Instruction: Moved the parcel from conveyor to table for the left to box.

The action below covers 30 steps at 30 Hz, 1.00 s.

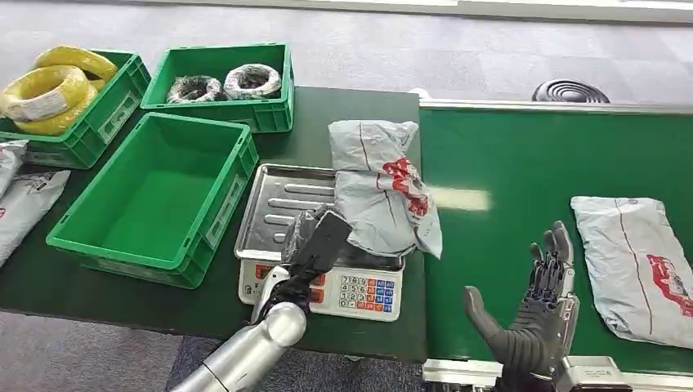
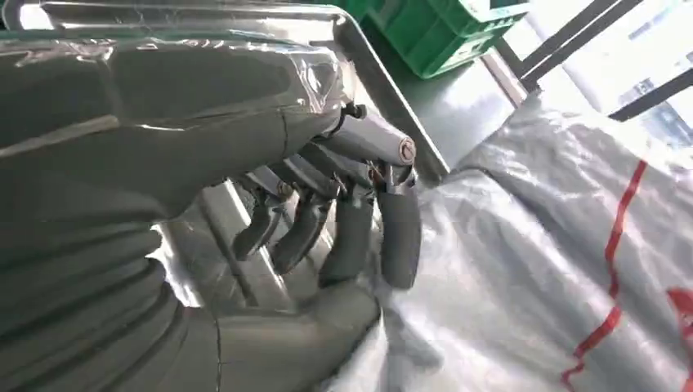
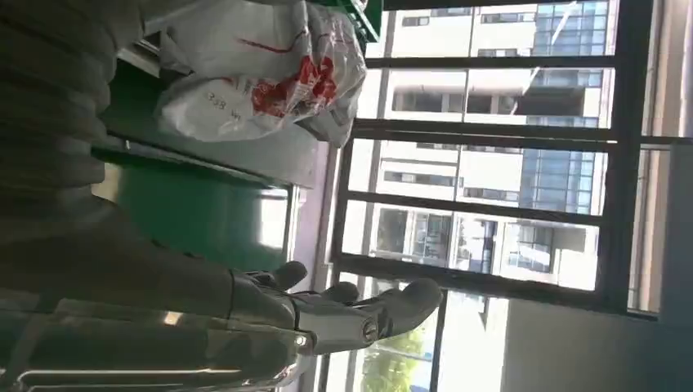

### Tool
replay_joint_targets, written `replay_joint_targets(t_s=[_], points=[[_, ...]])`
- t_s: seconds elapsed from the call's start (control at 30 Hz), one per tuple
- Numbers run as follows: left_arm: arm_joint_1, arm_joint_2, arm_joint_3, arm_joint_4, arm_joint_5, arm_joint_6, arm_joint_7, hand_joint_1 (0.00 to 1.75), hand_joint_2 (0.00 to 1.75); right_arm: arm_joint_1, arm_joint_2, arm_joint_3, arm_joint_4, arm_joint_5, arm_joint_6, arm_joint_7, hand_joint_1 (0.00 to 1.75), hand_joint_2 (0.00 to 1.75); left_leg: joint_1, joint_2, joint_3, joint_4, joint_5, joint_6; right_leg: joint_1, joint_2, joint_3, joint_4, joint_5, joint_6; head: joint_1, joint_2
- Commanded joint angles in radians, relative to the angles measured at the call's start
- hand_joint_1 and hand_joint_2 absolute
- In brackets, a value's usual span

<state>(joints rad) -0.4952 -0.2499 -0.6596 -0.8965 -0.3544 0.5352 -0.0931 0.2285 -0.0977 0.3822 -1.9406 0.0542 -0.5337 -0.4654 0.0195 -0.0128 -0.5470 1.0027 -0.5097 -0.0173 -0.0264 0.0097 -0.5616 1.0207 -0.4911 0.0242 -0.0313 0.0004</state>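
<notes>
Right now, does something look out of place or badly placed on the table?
Yes. The grey parcel lies crumpled and askew on the scale's metal tray, overhanging its edge toward the conveyor. The left hand is at its near edge. The large green crate is empty.

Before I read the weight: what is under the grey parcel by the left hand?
The grey parcel lies on the scale's steel tray, overhanging its right side. The left hand touches its near edge. The tray's right part is covered; anything beneath there cannot be seen.

Crumpled grey plastic mailer parcel with red print [image 1: 380, 186] lies on the steel scale tray [image 1: 282, 204]; second, flat grey mailer [image 1: 636, 265] lies on the green conveyor belt [image 1: 523, 204].
</notes>
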Motion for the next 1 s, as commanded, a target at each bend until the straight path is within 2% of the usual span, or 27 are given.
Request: replay_joint_targets(t_s=[0.03,0.27,0.3,0.33,0.37,0.73,1.0], points=[[0.003,0.038,0.018,-0.074,0.06,-0.003,-0.031,1.75,1.75,-0.004,-0.011,0.026,0.015,-0.003,-0.029,0.006,0.0,1.75,0.0,0.001,0.0,-0.001,0.0,0.001,0.0,0.0,0.0,-0.001,0.001,-0.001,0.0,0.0],[-0.009,0.052,0.026,-0.106,0.168,-0.011,-0.062,1.75,1.75,0.0,-0.019,0.027,0.015,-0.004,-0.055,0.007,0.0,1.75,0.0,0.001,0.0,-0.001,0.0,0.0,0.0,0.0,0.0,-0.001,0.001,-0.001,0.0,0.0],[-0.017,0.059,0.012,-0.107,0.184,-0.045,-0.041,1.5,1.75,-0.002,-0.023,0.031,0.018,-0.01,-0.058,0.005,0.0,1.75,0.0,0.002,0.0,-0.001,0.001,0.001,0.0,0.0,0.0,-0.001,0.001,-0.002,0.0,0.0],[-0.028,0.065,-0.006,-0.098,0.178,-0.076,-0.013,0.05,1.75,-0.003,-0.026,0.032,0.021,-0.013,-0.058,0.006,0.0,1.75,0.0,0.002,0.0,-0.001,0.001,0.001,0.001,0.0,0.0,-0.001,0.001,-0.002,0.0,0.0],[-0.028,0.066,-0.013,-0.115,0.181,-0.096,0.001,0.0,1.75,-0.006,-0.03,0.035,0.029,-0.017,-0.061,0.006,0.0,1.75,0.0,0.001,0.0,-0.001,0.0,0.0,0.0,0.0,0.0,0.0,0.001,-0.001,0.0,0.0],[-0.035,0.057,-0.123,-0.068,0.101,-0.149,0.076,0.0,1.75,-0.01,-0.016,0.027,0.005,-0.005,-0.047,0.022,0.0,1.75,0.0,0.0,0.0,-0.001,0.001,0.001,0.0,-0.001,0.0,-0.001,0.0,-0.002,0.0,0.0],[-0.02,0.048,-0.148,-0.05,0.087,-0.157,0.081,0.0,1.75,-0.018,-0.008,0.016,0.021,-0.001,-0.022,0.022,0.0,1.75,0.0,0.001,0.001,-0.002,0.001,0.001,0.0,0.0,0.001,-0.002,0.001,-0.002,0.0,0.0]])
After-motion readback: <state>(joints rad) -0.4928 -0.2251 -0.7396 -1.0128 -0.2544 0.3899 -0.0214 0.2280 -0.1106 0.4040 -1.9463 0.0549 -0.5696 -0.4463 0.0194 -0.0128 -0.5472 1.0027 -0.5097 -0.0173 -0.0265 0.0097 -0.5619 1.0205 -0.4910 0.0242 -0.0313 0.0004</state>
